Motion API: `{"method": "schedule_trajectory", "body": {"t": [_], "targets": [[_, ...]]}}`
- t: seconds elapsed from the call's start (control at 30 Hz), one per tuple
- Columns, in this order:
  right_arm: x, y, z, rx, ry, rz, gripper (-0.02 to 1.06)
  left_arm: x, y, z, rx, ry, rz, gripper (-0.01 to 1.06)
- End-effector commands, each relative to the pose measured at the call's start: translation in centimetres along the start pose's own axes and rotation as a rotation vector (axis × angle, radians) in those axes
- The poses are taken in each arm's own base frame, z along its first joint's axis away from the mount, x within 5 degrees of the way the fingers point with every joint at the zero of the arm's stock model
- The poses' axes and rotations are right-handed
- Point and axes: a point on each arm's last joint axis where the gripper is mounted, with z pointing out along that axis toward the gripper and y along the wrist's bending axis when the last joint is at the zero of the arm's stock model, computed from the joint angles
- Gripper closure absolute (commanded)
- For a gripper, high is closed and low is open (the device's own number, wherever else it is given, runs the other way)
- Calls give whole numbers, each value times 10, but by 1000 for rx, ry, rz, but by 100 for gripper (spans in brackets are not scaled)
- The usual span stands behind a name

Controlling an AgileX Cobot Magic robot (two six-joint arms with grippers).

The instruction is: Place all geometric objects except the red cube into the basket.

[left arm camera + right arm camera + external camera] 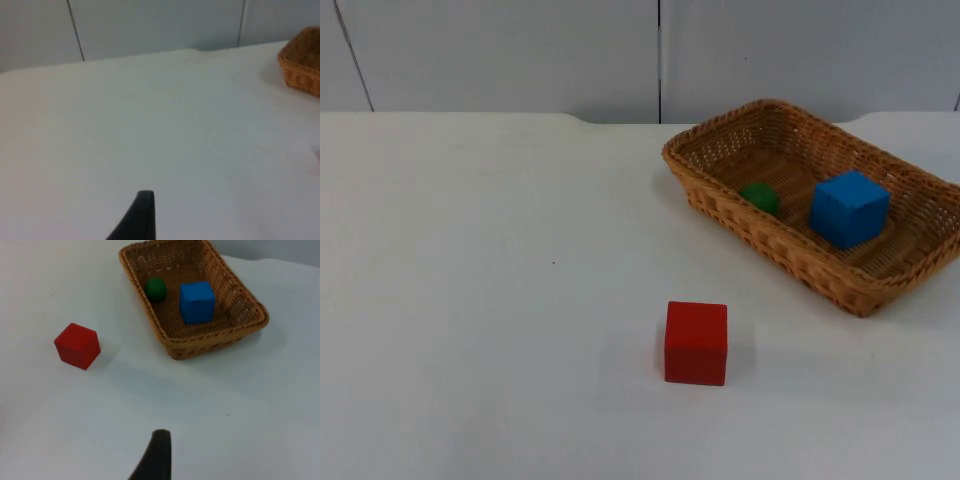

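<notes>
A brown woven wicker basket (880,290) sits on the white bench (490,300) at about two o'clock in the top view. Inside it lie a blue cube (848,207) and, just beside it at nine o'clock, a small green ball (760,198). A red cube (696,343) stands on the bench well apart from the basket, at its seven o'clock. The left pincer (141,217) and right pincer (156,456) each hang above bare bench; whether they are open or closed, I cannot tell.
</notes>
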Motion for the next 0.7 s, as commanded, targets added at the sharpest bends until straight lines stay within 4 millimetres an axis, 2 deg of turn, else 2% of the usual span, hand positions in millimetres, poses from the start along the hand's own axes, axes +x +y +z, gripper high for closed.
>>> {"method": "schedule_trajectory", "body": {"t": [0.0,0.07,0.67], "targets": [[0,0,1,-1,-14,-7,25,6,-3,2,34,41,-37,0],[0,1,1,-6,-15,-13,25,11,-3,5,35,73,-43,0],[0,1,1,-8,-17,0,25,11,-2,5,25,74,-51,0]]}}
